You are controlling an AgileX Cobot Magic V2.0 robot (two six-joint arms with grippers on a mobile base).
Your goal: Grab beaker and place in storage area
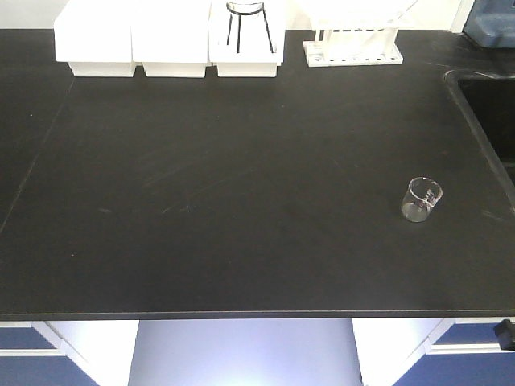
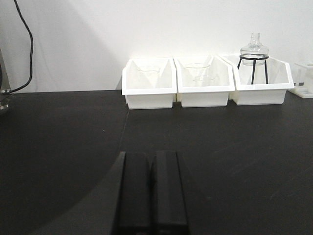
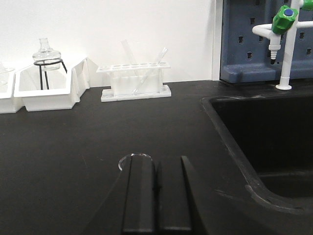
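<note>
Left hand [image 2: 151, 196] shows as two dark fingers pressed flat together with nothing between them, their bases cut off by the lower edge. The right hand [image 3: 156, 196] looks the same, closed on nothing. A wide black table [image 1: 225, 185] carries everything. At its right side is a sunken black sink [image 3: 274, 132], cropped by the frame in both views that show it, its bottom lost in shadow. Three white bins [image 2: 203, 83] line the rear edge, and the front view cuts off their tops. What lies in the two left bins is faint and hard to make out. Right of them stands a white tube rack [image 3: 134, 81]. The rightmost bin holds a wire-framed glass vessel [image 2: 253, 49]. The beaker [image 1: 421, 199] stands upright on the table's right front part, near the sink and well apart from the bins. In the right wrist view only an arc of its rim shows, the rest hidden behind that hand's fingers; its markings are unreadable.
</note>
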